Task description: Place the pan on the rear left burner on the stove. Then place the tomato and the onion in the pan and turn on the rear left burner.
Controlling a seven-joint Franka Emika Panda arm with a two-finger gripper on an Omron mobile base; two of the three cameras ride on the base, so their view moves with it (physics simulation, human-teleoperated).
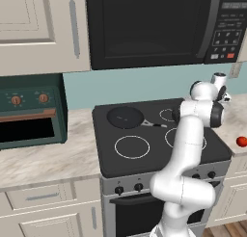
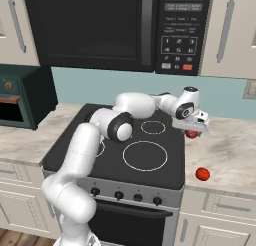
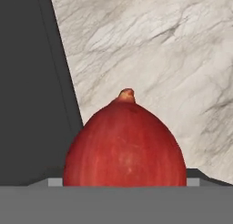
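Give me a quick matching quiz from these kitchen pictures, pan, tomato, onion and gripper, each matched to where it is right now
Things:
1. pan
2. tomato
3. onion
4. gripper

Places:
A. alone on the marble counter right of the stove, nearer its front
B. on the rear left burner
C. directly under the hand, on the counter beside the stove's edge
D. over the onion

Pairs: 1-B, 2-A, 3-C, 4-D

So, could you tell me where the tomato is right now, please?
The tomato lies on the marble counter right of the stove, near its front edge; in the left base view it shows at the right border.
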